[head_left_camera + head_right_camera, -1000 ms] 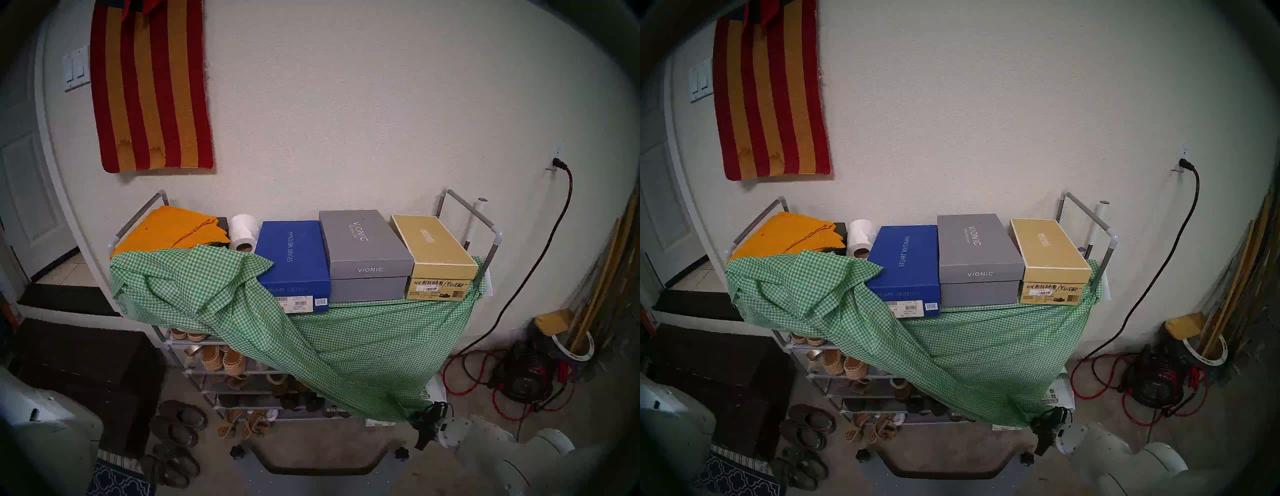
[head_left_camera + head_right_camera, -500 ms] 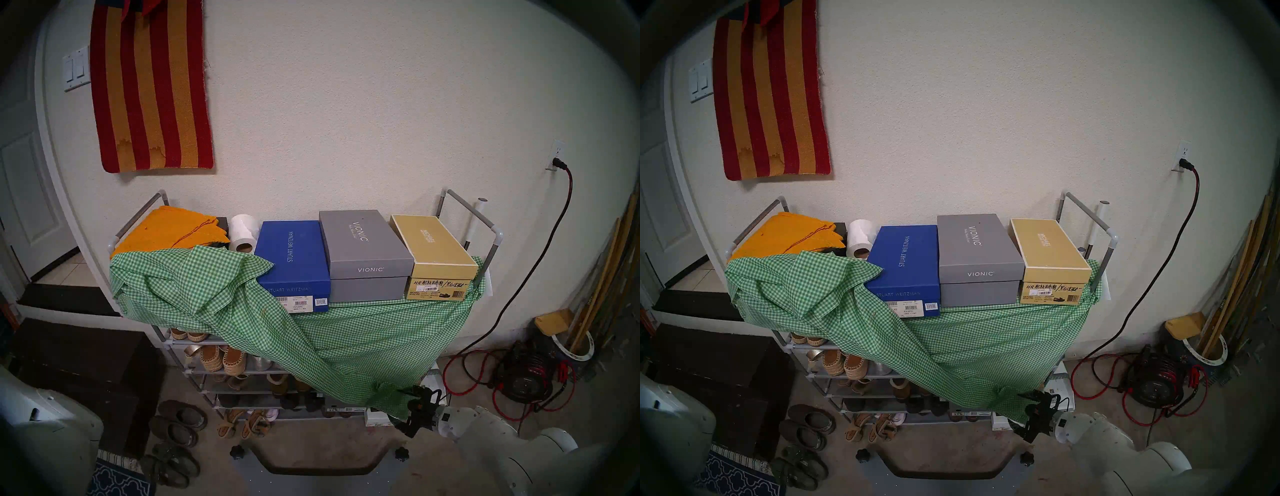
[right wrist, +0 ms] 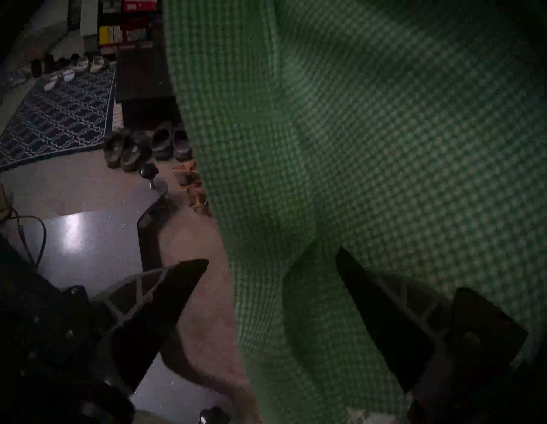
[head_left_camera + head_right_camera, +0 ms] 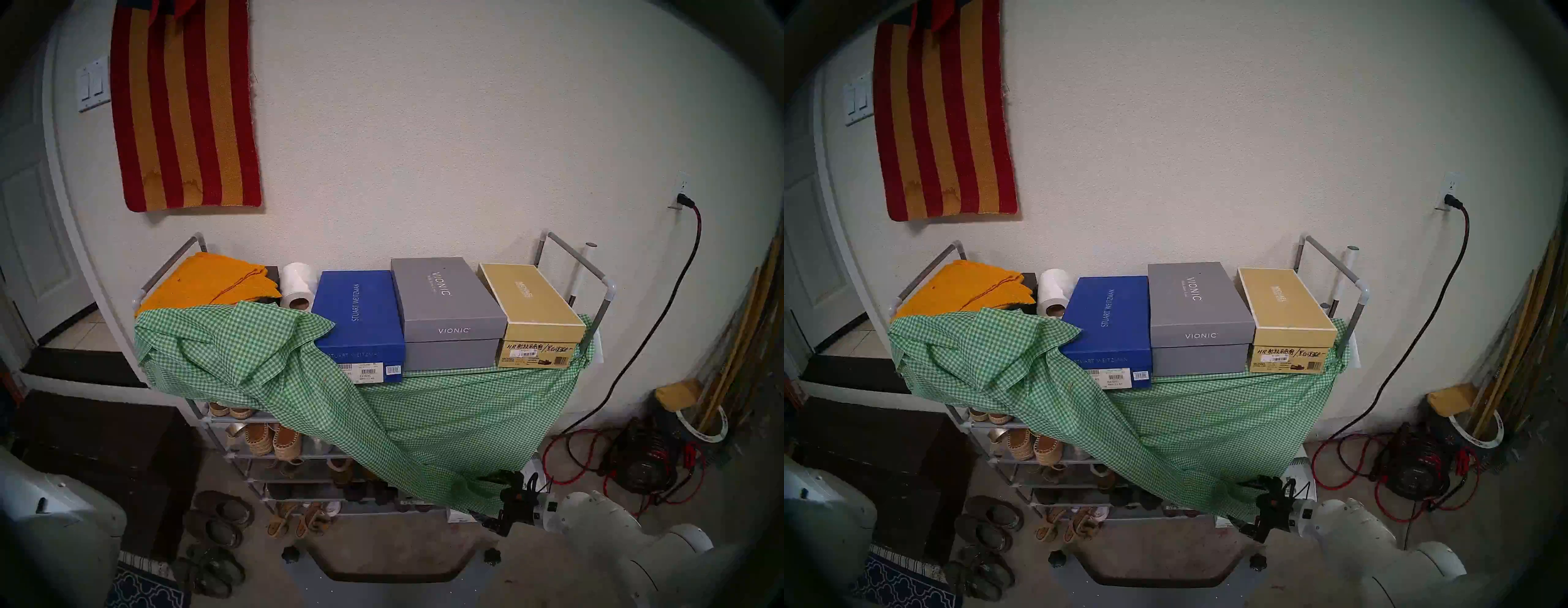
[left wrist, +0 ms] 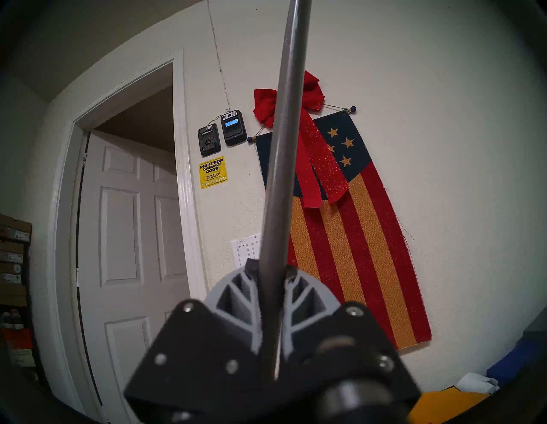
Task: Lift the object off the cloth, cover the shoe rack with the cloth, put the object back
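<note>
The green-and-white check cloth [image 4: 424, 424] lies over the top left of the shoe rack [image 4: 606, 297]. It hangs slantwise down the front to the lower right, with its right part under the boxes. My right gripper [image 4: 494, 499] is low at the cloth's bunched lower corner. In the right wrist view it [image 3: 272, 254] is open, with cloth [image 3: 384, 148] hanging between the fingers. My left gripper [image 5: 272, 272] is shut on the grey shoehorn bar [image 5: 281, 148] and holds it upright. The left gripper is out of both head views.
A blue box [image 4: 358, 322], a grey box [image 4: 449, 305] and a tan box [image 4: 530, 301] stand on the rack top, beside an orange towel [image 4: 212, 280] and a paper roll [image 4: 297, 288]. Loose shoes [image 4: 220, 522] and a dark chest [image 4: 106, 458] are at the left. A cord reel [image 4: 645, 463] is at the right.
My right gripper has moved up and slightly left. The cloth's lower right corner, taut at the gripper a second ago, now hangs slack and bunched. The top of the cloth has not moved.
</note>
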You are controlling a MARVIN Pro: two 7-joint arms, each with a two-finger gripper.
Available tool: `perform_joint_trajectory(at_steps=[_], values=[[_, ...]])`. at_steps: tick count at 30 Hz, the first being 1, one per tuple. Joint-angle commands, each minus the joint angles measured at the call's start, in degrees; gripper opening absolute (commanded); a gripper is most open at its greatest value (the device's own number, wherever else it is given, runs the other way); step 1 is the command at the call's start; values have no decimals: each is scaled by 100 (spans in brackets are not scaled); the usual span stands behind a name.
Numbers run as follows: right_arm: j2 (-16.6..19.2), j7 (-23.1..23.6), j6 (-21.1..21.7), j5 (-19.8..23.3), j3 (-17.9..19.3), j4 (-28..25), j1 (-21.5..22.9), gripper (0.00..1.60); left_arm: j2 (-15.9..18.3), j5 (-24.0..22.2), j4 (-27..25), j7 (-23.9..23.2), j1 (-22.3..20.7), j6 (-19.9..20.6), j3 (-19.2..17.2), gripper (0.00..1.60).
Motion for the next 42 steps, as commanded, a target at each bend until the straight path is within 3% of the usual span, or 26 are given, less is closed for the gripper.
perform_joint_trajectory(at_steps=[1,5,14,15,18,19,29,31,34,39,42], values=[[-49,351,-675,629,255,-671,-459,160,-15,-36,-6,-103,17,1,7,0],[-177,661,-597,916,254,-1060,-675,160,-15,-43,-4,-106,17,1,7,0],[-447,740,-407,893,63,-1770,-897,160,-13,-59,-2,-97,24,0,7,0],[-436,722,-329,870,46,-2033,-989,160,-12,-60,0,-102,25,0,7,0],[-466,656,-327,758,6,-2098,-983,160,-11,-61,0,-103,27,-1,7,0],[-382,531,38,688,64,-2743,-1233,160,-10,-52,4,-125,23,-2,7,0],[-430,364,168,508,85,-2755,-1096,160,-10,-49,4,-130,21,-2,7,0],[-455,233,292,363,103,-2808,-1086,134,-11,-39,6,-143,14,-2,7,0],[-502,234,441,402,143,-2857,-1012,116,-11,-36,6,-147,11,-2,7,0],[-555,499,645,621,149,-2952,-925,120,-11,-33,5,-148,10,-2,7,0],[-627,595,747,638,92,-2925,-866,132,-12,-29,5,-151,8,-1,7,0]])
